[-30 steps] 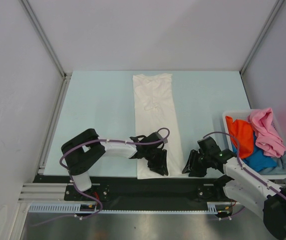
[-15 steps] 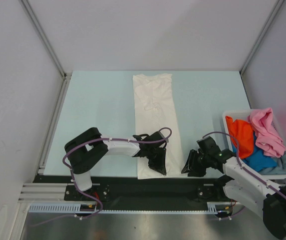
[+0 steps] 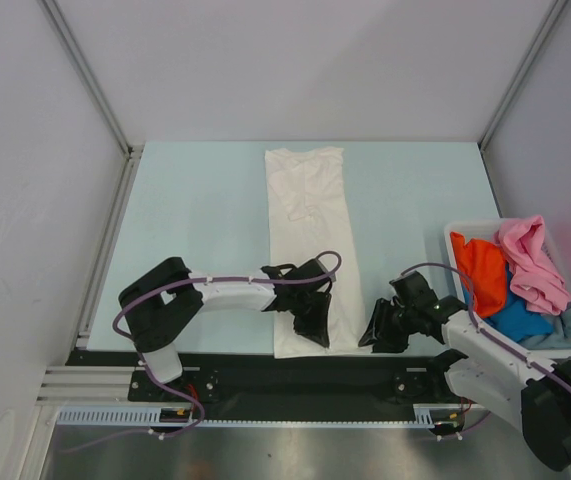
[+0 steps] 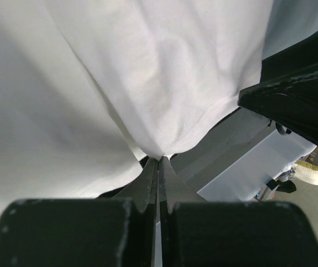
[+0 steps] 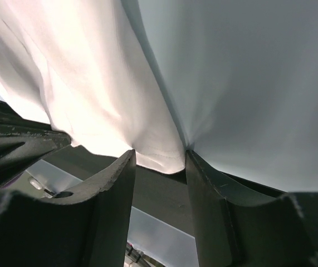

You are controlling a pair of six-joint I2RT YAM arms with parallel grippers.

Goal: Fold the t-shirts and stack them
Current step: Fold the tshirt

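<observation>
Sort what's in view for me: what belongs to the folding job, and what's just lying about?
Job: white t-shirt on the table; orange t-shirt, pink t-shirt, blue t-shirt, grey-blue t-shirt, heaped in the bin.
Lying about: bin, table.

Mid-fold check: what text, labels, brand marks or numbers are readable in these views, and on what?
No readable text anywhere.
Plain white cloth t-shirt: no print or tag showing.
Pale rectangular plastic bin and the coloured shirts in it: no markings visible.
Pale object at the left wrist view's right edge: blurred, nothing legible.
</observation>
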